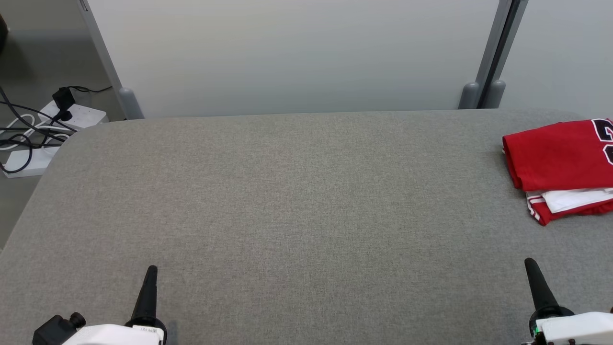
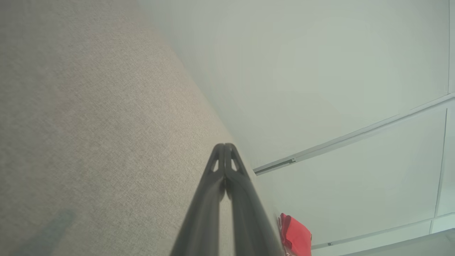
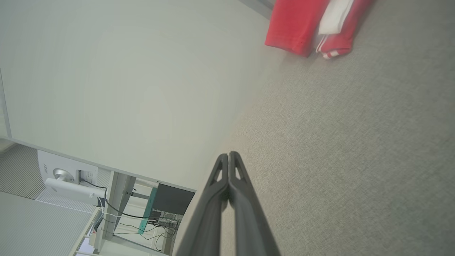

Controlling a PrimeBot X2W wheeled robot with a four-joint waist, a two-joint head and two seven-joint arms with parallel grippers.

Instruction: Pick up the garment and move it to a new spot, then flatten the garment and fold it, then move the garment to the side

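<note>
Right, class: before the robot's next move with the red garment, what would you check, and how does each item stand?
1. Garment folded: ok.
2. Fold edges aligned: not ok, white layer pokes out.
3. Garment wholly on the table: cannot tell, cut off by the head view's edge.
4. Left end effector shut, empty: ok.
5. Right end effector shut, empty, apart from garment: ok.
</note>
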